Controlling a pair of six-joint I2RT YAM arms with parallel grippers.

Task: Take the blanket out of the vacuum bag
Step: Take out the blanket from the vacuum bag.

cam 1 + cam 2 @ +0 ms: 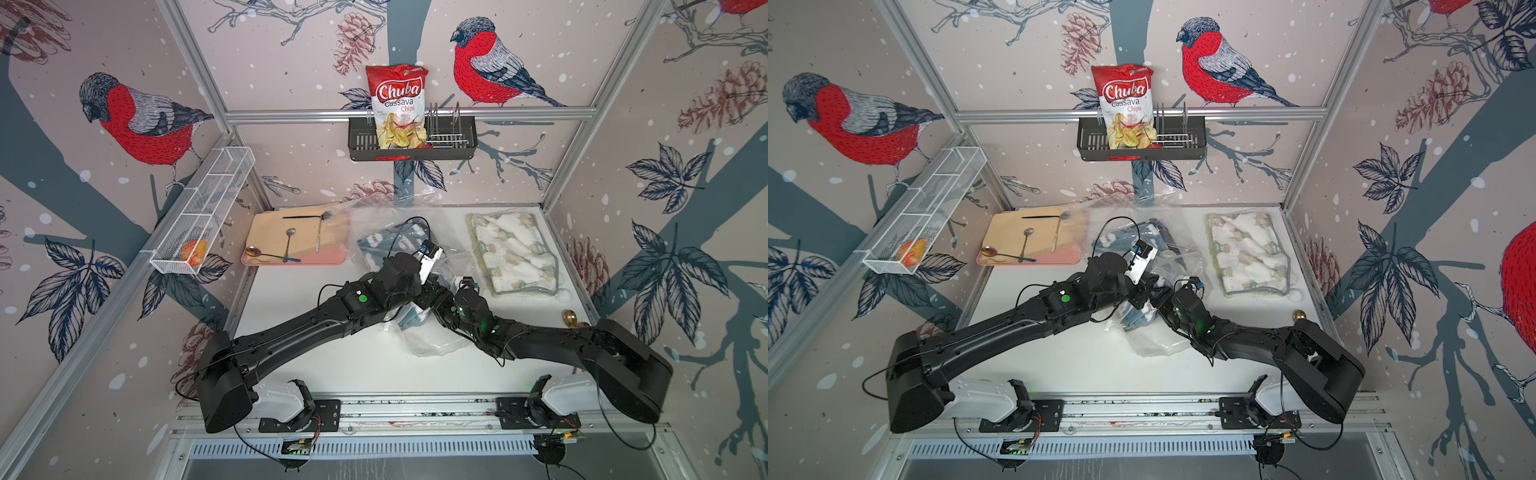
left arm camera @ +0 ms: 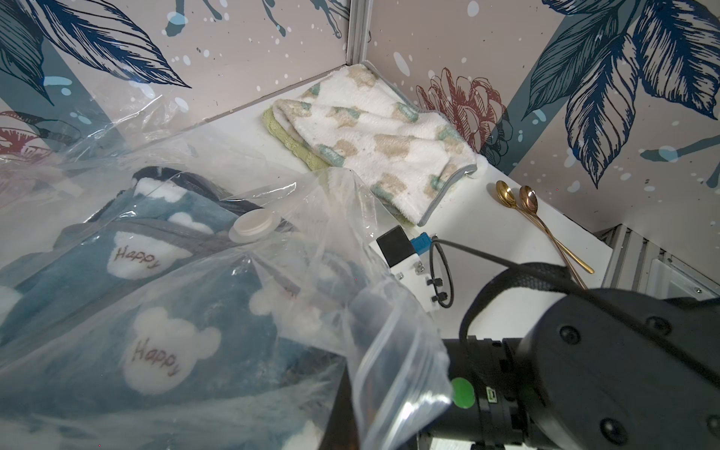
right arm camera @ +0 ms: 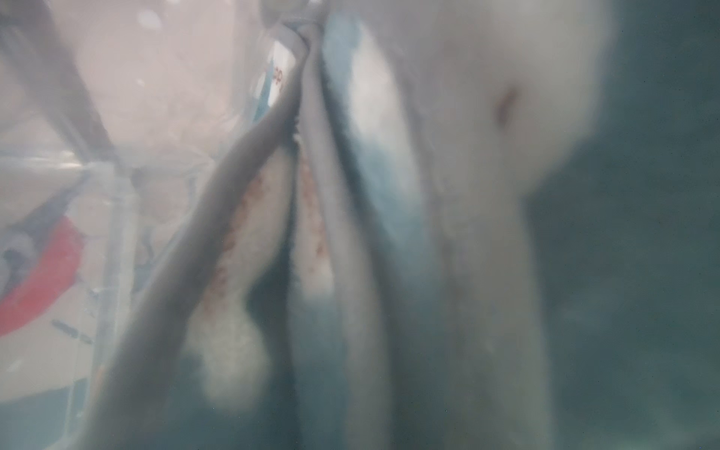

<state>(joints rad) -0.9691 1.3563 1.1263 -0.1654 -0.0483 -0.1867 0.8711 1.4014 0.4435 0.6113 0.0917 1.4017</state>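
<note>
On the table (image 1: 332, 345), between a tray (image 1: 291, 260) and a pale towel (image 1: 515, 253), the bag (image 2: 350, 195) lies with the blue blanket (image 2: 187, 296) inside it. The left gripper (image 1: 433, 286) is pressed together on the bag's film by the zip edge. The right gripper (image 1: 440, 302) sits in the mouth against the blanket, jaws hidden, so its state cannot be told.

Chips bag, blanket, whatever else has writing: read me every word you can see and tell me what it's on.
"Chuba": brand on the red chips bag.
"Cassava Chips": same bag, below the brand.
"Happy": twice, on white patches of the blue blanket inside the vacuum bag.
Small print at the chips bag's top: too small to read.
Right wrist view: too blurred to read.
</note>
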